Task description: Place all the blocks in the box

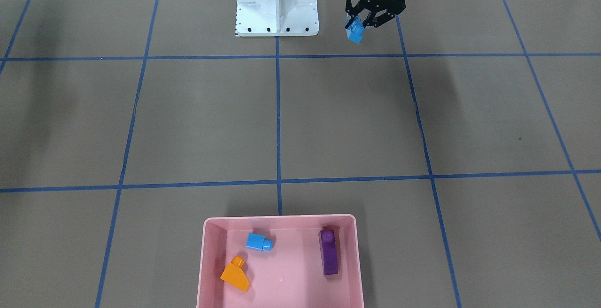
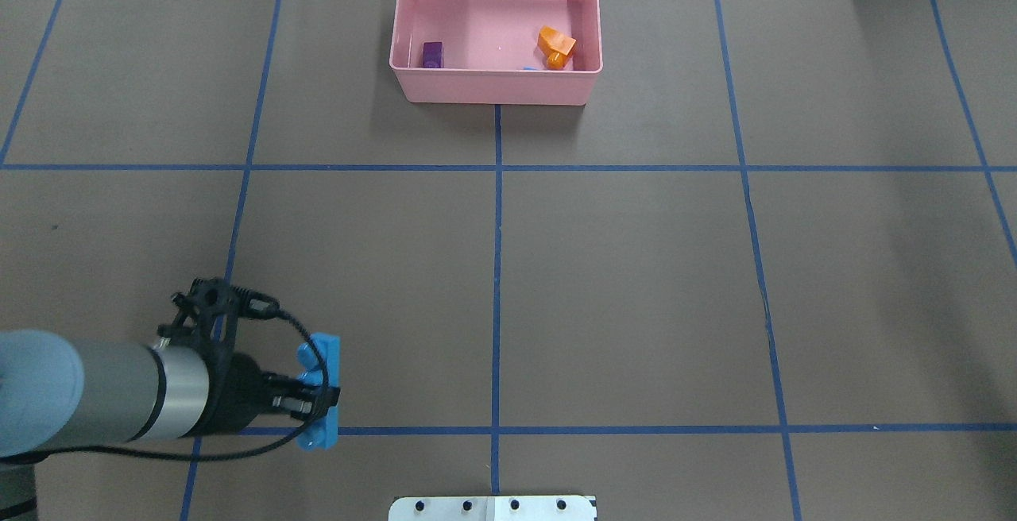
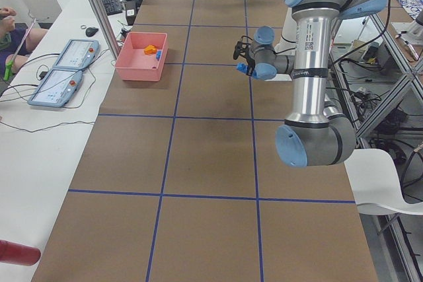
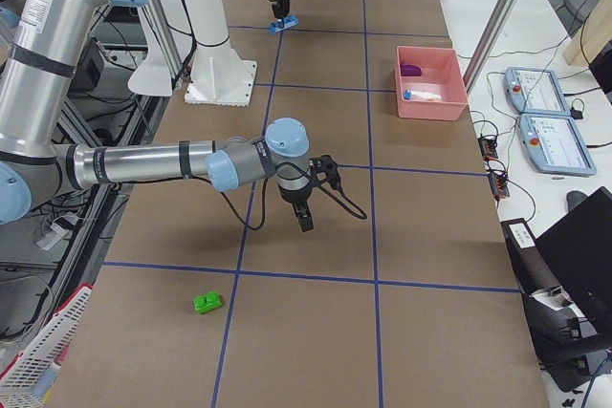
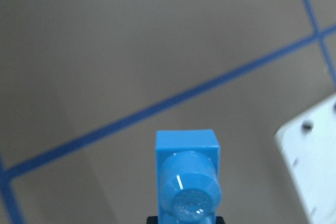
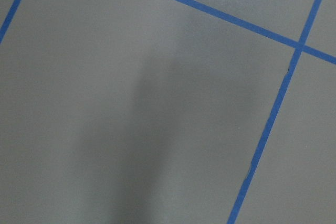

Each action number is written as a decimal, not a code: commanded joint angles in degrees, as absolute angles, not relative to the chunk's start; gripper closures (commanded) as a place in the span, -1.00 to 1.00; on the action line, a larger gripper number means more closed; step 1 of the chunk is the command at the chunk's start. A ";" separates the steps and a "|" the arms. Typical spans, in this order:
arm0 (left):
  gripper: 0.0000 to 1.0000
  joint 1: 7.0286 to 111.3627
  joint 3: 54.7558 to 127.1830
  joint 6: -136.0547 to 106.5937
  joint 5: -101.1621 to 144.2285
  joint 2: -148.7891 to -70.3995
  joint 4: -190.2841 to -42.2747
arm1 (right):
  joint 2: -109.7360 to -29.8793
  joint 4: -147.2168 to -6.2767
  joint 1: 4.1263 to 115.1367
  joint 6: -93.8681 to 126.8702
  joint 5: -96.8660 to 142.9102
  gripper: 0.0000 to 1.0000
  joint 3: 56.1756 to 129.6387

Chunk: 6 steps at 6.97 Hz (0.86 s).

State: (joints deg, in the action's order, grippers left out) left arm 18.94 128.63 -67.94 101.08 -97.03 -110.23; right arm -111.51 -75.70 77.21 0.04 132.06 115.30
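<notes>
My left gripper (image 2: 322,398) is shut on the long blue four-stud brick (image 2: 319,386) and holds it above the table, near the robot base. The brick also shows in the front view (image 1: 355,31) and the left wrist view (image 5: 188,177). The pink box (image 1: 281,217) stands at the far side of the table and holds the orange sloped brick (image 1: 236,275), the small blue cube (image 1: 259,242) and the tall purple brick (image 1: 329,251). The small green brick (image 4: 207,302) lies on the table at the robot's right end. My right gripper (image 4: 304,222) hangs over the table short of it; I cannot tell if it is open or shut.
The white robot base (image 1: 277,3) stands beside the left gripper. Blue tape lines grid the brown table top. Operator tablets (image 4: 540,112) lie on the side desk beyond the box.
</notes>
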 commanded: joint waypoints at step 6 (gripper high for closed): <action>1.00 47.62 75.61 -66.89 117.86 -151.81 -88.58 | -116.98 -75.67 83.06 -8.79 132.45 -0.99 112.24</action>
